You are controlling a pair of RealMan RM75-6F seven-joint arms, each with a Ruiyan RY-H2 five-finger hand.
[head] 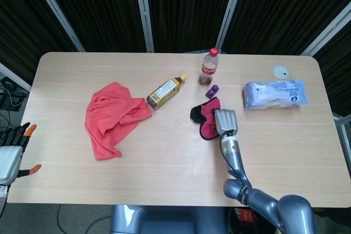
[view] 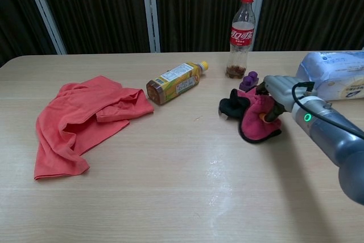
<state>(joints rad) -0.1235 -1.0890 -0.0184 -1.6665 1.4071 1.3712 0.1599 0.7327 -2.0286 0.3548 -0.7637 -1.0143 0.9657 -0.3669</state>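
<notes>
My right hand (head: 225, 121) (view: 278, 92) presses down on a magenta cloth with a black edge (head: 205, 118) (view: 250, 119) in the middle of the table, its fingers curled into the fabric. A small purple block (head: 211, 90) (view: 248, 80) stands just beyond the cloth. Behind the block is an upright cola bottle (head: 208, 66) (view: 240, 35). My left hand (head: 12, 149) hangs off the table's left front corner, fingers apart, holding nothing; the chest view does not show it.
A crumpled red cloth (head: 114, 116) (view: 79, 119) lies at the left. A yellow-labelled tea bottle (head: 165, 91) (view: 175, 82) lies on its side near the middle. A blue-white packet (head: 273, 93) (view: 334, 73) and a white lid (head: 281, 71) sit at the right.
</notes>
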